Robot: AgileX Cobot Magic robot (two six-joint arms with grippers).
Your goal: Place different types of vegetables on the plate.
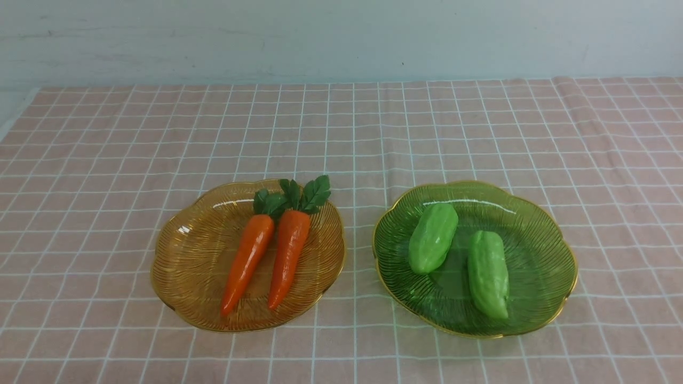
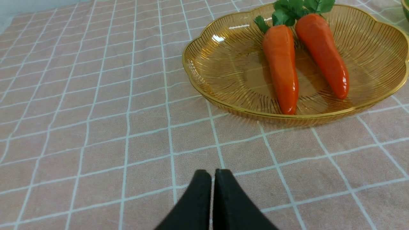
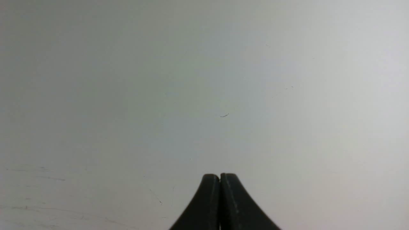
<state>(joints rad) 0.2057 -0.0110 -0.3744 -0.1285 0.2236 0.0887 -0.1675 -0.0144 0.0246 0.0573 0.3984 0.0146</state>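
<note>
Two orange carrots [image 1: 248, 261] [image 1: 288, 255] with green leafy tops lie side by side on an amber glass plate [image 1: 187, 256] left of centre. Two light-green gourds [image 1: 433, 237] [image 1: 487, 273] lie on a green glass plate [image 1: 539, 250] right of centre. Neither gripper shows in the front view. In the left wrist view my left gripper [image 2: 213, 174] is shut and empty over the cloth, short of the amber plate [image 2: 223, 64] and its carrots [image 2: 281, 64] [image 2: 321, 52]. My right gripper [image 3: 219, 176] is shut and empty, facing a plain grey-white surface.
A pink cloth with a white grid [image 1: 341, 133] covers the table. A pale wall [image 1: 341, 37] runs along the far edge. The cloth's left edge shows at the far left [image 1: 16, 117].
</note>
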